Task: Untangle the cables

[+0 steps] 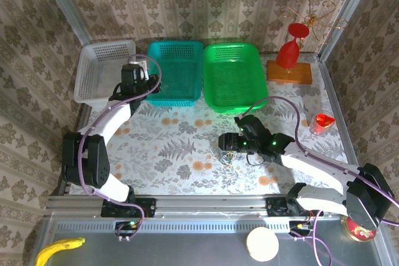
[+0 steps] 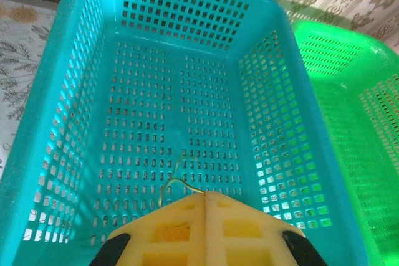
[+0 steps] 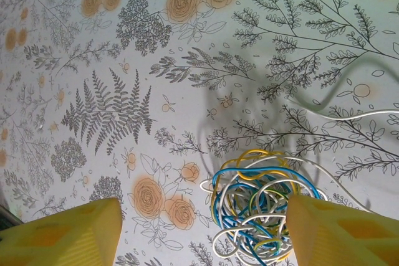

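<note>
Top external: left gripper [image 1: 138, 73] is extended to the near left rim of the teal basket [image 1: 181, 95]. The white basket [image 1: 93, 88] sits just to its left and the green basket [image 1: 234, 101] just to its right. Right gripper [image 1: 228, 146] hangs low over the middle of the floral tablecloth [image 1: 168, 154], with the cable tangle [image 1: 225, 157] directly beneath it.

Left wrist: left gripper [image 2: 206, 196] has its yellow fingers [image 2: 168, 232] pressed flat together with no gap at the seam. A thin yellow wire [image 2: 176, 179] comes out at the tip, pinched there. It curls up in a small loop above the basket's perforated floor [image 2: 162, 123]. The green basket's wall [image 2: 349, 91] shows on the right.

Right wrist: right gripper [image 3: 204, 207] is spread wide, with fingers [image 3: 62, 235] at the two lower corners. The cable tangle [image 3: 262, 210] lies on the cloth between them, nearer the right finger. It is a tight knot of white, blue, yellow and green strands. I cannot tell whether either finger touches it. A white strand [image 3: 368, 115] runs off to the right edge.
</note>
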You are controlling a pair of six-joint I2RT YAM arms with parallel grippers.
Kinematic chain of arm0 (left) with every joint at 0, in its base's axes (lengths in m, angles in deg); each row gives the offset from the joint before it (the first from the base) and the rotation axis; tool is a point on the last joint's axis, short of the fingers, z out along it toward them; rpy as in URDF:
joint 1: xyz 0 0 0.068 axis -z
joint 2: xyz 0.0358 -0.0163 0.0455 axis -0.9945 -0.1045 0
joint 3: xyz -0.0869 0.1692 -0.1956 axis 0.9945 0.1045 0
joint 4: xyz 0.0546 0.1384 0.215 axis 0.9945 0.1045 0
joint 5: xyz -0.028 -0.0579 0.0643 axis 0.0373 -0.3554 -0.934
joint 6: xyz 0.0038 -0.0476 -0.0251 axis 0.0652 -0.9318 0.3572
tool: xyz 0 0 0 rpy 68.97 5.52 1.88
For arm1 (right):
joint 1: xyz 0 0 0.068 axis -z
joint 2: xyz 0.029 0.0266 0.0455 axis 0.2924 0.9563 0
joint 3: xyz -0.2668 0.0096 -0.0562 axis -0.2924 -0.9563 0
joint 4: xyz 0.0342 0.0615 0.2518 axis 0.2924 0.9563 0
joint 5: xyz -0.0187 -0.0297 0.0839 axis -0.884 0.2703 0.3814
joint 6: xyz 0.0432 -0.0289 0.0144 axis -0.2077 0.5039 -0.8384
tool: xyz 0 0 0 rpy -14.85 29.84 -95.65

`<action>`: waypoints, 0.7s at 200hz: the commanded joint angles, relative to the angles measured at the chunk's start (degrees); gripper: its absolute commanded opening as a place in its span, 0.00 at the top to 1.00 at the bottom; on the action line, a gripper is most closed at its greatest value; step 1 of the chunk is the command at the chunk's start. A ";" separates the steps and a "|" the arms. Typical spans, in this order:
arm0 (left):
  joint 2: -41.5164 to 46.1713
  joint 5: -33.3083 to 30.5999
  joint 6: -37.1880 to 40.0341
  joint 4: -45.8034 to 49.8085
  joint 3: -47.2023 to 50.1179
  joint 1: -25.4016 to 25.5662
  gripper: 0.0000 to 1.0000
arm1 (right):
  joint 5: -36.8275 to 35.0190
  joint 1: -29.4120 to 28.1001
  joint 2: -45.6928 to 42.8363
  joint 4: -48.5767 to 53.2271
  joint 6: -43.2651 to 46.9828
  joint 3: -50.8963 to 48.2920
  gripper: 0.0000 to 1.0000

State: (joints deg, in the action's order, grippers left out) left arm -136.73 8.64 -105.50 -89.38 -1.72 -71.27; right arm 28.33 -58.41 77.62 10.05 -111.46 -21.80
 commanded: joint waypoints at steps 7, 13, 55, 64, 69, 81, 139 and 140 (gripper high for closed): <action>-0.76 -0.10 2.95 -1.67 -1.99 0.71 1.00 | -0.37 0.47 -1.94 2.50 1.02 0.92 0.28; -0.98 -0.06 3.14 -1.47 -2.05 0.87 1.00 | -0.50 0.50 -2.18 2.62 1.02 0.81 0.28; -2.20 0.97 4.88 1.11 -4.71 2.43 0.74 | -0.61 1.13 -3.44 3.30 1.33 -0.09 0.28; -2.24 1.09 5.23 1.72 -5.48 2.98 0.60 | -0.60 1.24 -3.68 3.39 1.37 -0.14 0.28; -2.28 1.09 5.46 2.10 -5.80 3.26 0.55 | -0.61 1.33 -3.79 3.51 1.46 -0.22 0.28; -2.33 1.14 6.09 3.04 -6.86 4.23 0.45 | -0.60 1.54 -4.07 3.67 1.55 -0.27 0.28; -6.74 1.80 8.64 7.95 -11.87 11.32 0.33 | -0.78 2.12 -4.82 4.37 2.22 -1.31 0.29; -6.94 1.80 8.71 8.06 -12.00 11.47 0.33 | -0.74 2.12 -4.85 4.40 2.19 -1.38 0.29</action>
State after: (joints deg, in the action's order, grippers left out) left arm -139.72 9.08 -99.32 -85.34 -11.03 -62.81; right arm 28.31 -56.79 74.10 12.26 -110.30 -21.86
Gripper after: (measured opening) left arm 0.661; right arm 0.711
